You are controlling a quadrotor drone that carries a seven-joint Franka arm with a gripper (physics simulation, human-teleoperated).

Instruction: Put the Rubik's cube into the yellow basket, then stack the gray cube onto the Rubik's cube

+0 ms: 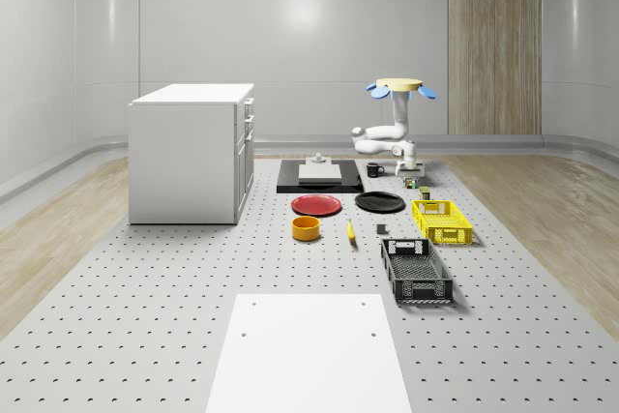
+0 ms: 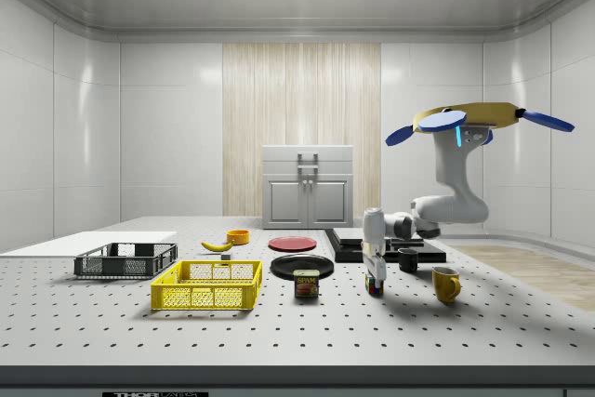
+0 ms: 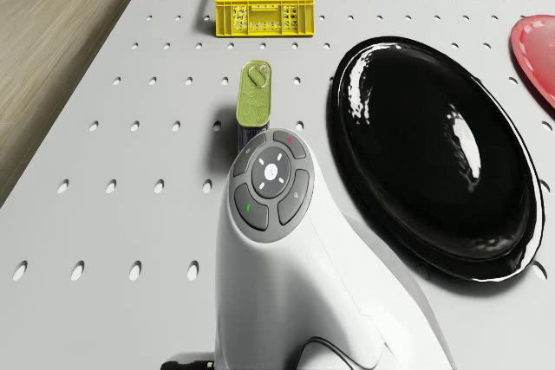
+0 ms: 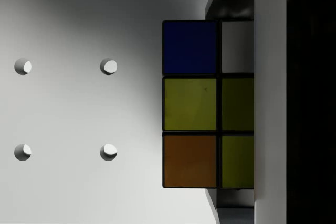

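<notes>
One yellow basket (image 2: 206, 285) sat well left of the cube (image 2: 374, 287) in the side view, can (image 2: 307, 284) nearer. Gripper (image 2: 374, 276) lowered onto the cube, grasp impossible to tell. Drone (image 2: 469, 118) hovered up to its right. Risked slipping loose if clamped off-centre.

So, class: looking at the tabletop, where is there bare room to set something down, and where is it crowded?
Bare room: the table in front of the white cabinet, either side of the white sheet. Crowded: the far right, where red plate, black plate, yellow basket, black basket and can cluster and the gripper reaches the Rubik's cube.
</notes>
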